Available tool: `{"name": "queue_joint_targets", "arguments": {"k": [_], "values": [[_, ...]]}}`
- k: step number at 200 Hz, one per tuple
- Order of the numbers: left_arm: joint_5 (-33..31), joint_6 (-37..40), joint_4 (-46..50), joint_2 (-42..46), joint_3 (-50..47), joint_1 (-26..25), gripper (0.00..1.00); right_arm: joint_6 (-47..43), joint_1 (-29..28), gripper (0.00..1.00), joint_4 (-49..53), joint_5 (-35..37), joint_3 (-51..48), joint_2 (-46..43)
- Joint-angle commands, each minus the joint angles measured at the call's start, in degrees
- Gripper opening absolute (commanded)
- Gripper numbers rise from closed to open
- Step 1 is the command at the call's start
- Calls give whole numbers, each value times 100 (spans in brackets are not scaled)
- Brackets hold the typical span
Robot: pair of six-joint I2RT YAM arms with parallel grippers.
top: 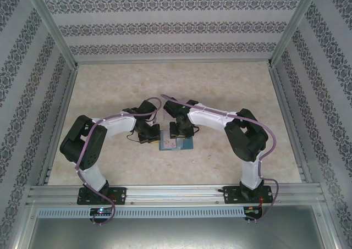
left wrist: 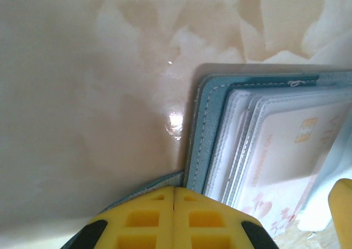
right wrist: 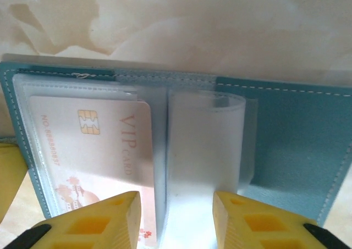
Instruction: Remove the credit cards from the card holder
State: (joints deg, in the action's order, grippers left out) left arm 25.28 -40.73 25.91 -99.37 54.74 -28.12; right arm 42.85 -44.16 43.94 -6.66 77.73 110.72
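Your card holder (top: pixel 176 144) lies open on the marbled table (top: pixel 220 84), between the two arms and towards their side. It is teal with pale stitching along the edges, and its clear sleeves (right wrist: pixel 203 144) rise from the spine. One sleeve holds a whitish VIP card (right wrist: pixel 93 144) with a gold chip and red print. Your right gripper (right wrist: pixel 176 198) stands partly apart, with a curled sleeve between its fingers. Your left gripper (left wrist: pixel 174 193) is closed tight at the holder's left edge.
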Motion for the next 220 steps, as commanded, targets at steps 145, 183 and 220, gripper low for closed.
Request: {"name": "queue_joint_targets", "arguments": {"k": [145,183,220], "values": [[47,109,37,-240,3,-41,0,81,198,4,-326,-609,-344,-556],[47,112,54,-258,21,-41,0,180,407,0,-818,-1038,-733,-674],[30,128,83,-258,21,-37,0,-41,467,14,-451,-472,-760,-573]]}}
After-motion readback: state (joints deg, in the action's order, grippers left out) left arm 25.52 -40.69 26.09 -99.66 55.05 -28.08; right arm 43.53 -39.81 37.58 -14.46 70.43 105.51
